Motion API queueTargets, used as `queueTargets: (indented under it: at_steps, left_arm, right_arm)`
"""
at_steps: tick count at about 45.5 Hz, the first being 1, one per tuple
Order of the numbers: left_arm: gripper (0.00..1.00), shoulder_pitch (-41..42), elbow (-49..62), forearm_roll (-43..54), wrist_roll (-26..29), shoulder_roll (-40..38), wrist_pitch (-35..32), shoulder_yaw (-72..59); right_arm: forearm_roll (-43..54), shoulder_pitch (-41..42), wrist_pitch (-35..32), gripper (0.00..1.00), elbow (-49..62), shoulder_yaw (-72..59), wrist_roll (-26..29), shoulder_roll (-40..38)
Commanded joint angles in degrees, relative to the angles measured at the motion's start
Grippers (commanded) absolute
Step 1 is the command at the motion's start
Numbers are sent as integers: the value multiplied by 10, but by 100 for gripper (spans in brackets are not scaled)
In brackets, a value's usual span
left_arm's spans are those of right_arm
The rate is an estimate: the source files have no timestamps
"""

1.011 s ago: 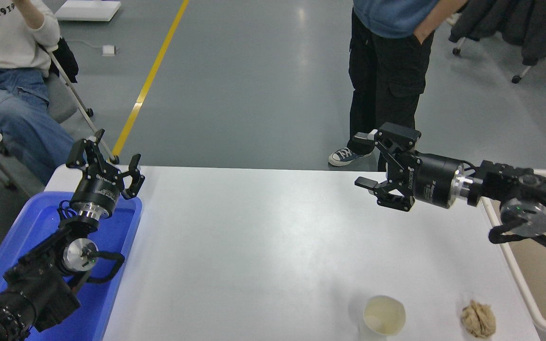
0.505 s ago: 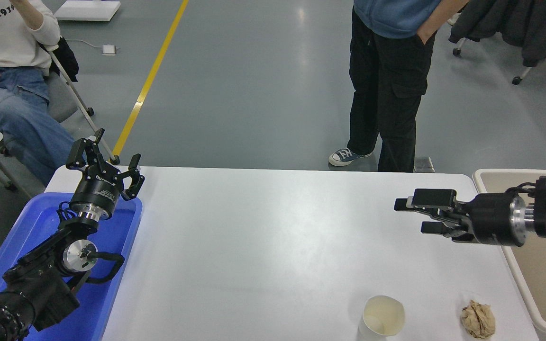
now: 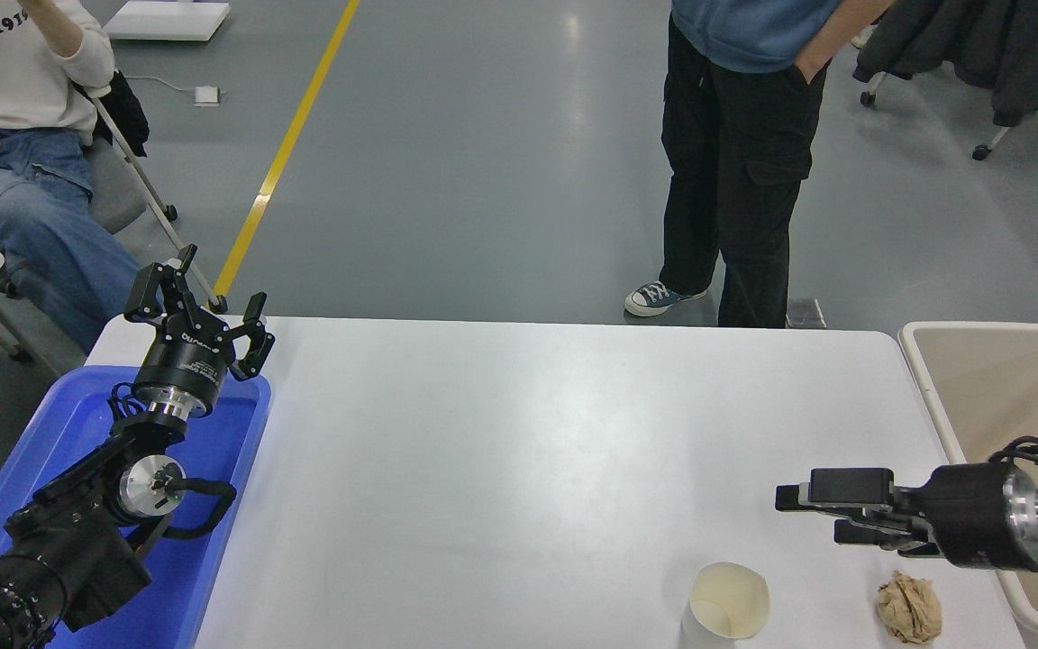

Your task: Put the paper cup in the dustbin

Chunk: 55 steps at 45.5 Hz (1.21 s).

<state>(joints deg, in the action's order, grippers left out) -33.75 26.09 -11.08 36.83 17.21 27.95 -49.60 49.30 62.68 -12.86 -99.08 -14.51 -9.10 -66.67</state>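
Observation:
The white paper cup (image 3: 728, 602) stands upright near the table's front edge, right of centre, with its cream inside showing. The beige dustbin (image 3: 926, 370) stands off the table's right edge. My right gripper (image 3: 798, 514) comes in from the right, open and empty, fingers pointing left, above and just right of the cup. My left gripper (image 3: 199, 311) is parked open over the blue tray at the lower left.
A crumpled brown paper ball (image 3: 909, 608) lies right of the cup, under my right arm. A blue plastic tray (image 3: 240, 451) sits at the table's left. One person stands at the far side; another sits at the upper left.
My right gripper has come down and towards the near edge, from above the table's far right to just above and right of the cup. The left arm has not moved.

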Motion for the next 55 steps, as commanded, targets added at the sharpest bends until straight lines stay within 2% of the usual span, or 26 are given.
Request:
queueTargets:
  at_steps: [1, 11, 30, 55]
  left_arm:
    - [100, 0, 0, 0, 0, 0, 0, 0]
    - [100, 0, 0, 0, 0, 0, 0, -1]
    - [100, 1, 0, 0, 0, 0, 0, 0]
    - [100, 0, 0, 0, 0, -1, 0, 0]
  right_arm:
    - [26, -20, 33, 100, 8, -2, 4, 22]
    - [21, -34, 74, 100, 34, -3, 8, 52]
    - [67, -132, 138, 100, 42, -3, 8, 76]
    - [90, -181, 173, 100, 89, 0, 7, 124]
